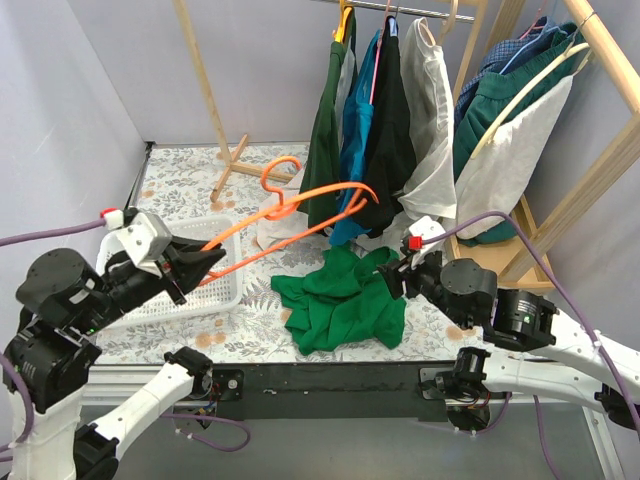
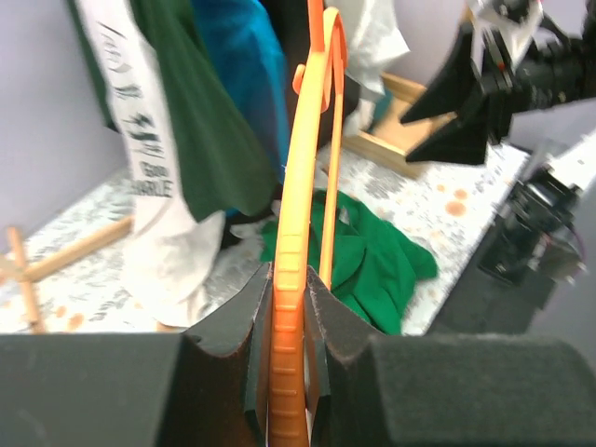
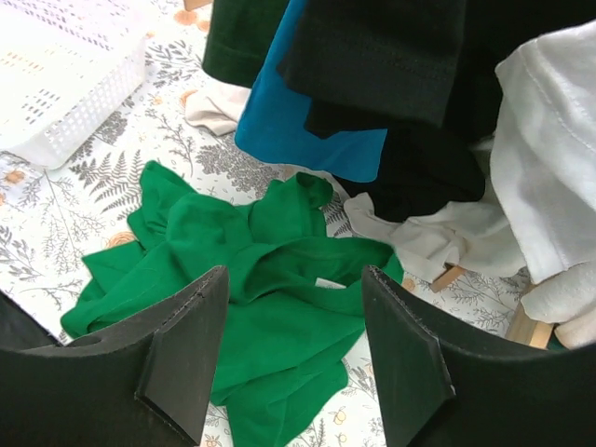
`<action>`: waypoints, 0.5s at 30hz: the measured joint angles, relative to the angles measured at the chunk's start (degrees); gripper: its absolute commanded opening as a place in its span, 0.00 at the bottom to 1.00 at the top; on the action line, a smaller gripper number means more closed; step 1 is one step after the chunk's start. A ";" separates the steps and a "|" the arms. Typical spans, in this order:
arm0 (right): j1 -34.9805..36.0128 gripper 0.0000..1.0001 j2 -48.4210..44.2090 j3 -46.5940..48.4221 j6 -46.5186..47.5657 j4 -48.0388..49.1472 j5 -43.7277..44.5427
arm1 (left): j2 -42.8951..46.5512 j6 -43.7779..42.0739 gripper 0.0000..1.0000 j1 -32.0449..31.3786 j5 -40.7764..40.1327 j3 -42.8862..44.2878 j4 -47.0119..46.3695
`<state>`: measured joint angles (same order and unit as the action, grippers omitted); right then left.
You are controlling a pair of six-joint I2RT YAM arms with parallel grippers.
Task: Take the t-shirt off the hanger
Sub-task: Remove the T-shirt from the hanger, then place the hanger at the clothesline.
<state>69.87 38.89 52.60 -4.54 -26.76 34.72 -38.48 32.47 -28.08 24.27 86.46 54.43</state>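
In the left gripper (image 2: 289, 289), orange hanger (image 2: 300, 186), gripped end unseen.

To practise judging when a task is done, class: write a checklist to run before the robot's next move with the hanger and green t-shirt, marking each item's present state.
1. Green t-shirt off the orange hanger: ok, it lies crumpled on the table.
2. Left gripper shut on the hanger: ok.
3. Right gripper open, holding nothing: ok.
4. Hanger clear of the hanging clothes: cannot tell, its far end overlaps them in the top view.
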 measured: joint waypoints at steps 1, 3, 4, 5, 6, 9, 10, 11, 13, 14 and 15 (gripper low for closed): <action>0.00 0.66 0.37 0.00 -0.24 0.00 0.31 | 0.09 -0.09 0.00 0.00 -1.27 0.85 0.09; 0.00 0.65 1.16 0.00 -0.98 0.00 0.57 | 0.09 -0.07 0.00 0.00 -4.50 2.62 -0.15; 0.00 0.65 1.49 0.00 -1.29 0.00 0.57 | 0.09 0.00 0.00 0.00 -6.08 3.23 -0.52; 0.02 0.65 1.97 0.00 -1.70 0.04 0.50 | 0.09 0.15 0.00 0.00 -8.70 4.11 -1.33; 0.00 0.65 2.34 -0.02 -1.97 0.09 0.46 | 0.09 0.44 0.00 0.00 -10.64 4.59 -2.16; 0.00 0.65 3.17 -1.25 -3.19 1.03 -0.31 | -0.22 1.51 0.00 0.00 -18.01 6.19 -5.68; 0.02 0.65 3.48 -1.75 -3.56 1.27 -0.57 | -0.52 1.97 0.00 0.00 -20.57 6.58 -7.08; 0.00 0.65 3.96 -2.10 -4.11 1.20 -0.90 | -0.96 2.49 0.00 0.00 -22.93 6.97 -8.55; 0.00 0.64 4.94 -2.38 -4.85 1.31 -1.49 | -2.29 3.58 0.00 0.00 -27.63 7.15 -12.00; 0.02 0.64 5.46 -2.51 -5.38 1.36 -1.86 | -3.17 4.11 0.00 0.00 -29.83 7.15 -13.62; 0.00 0.64 5.97 -2.60 -5.90 1.36 -2.19 | -4.39 4.57 0.00 0.00 -31.93 7.06 -15.47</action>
<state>69.87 44.86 50.00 -10.44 -25.41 32.53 -42.87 37.04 -28.08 -7.66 93.51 38.96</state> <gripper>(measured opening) 0.644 0.129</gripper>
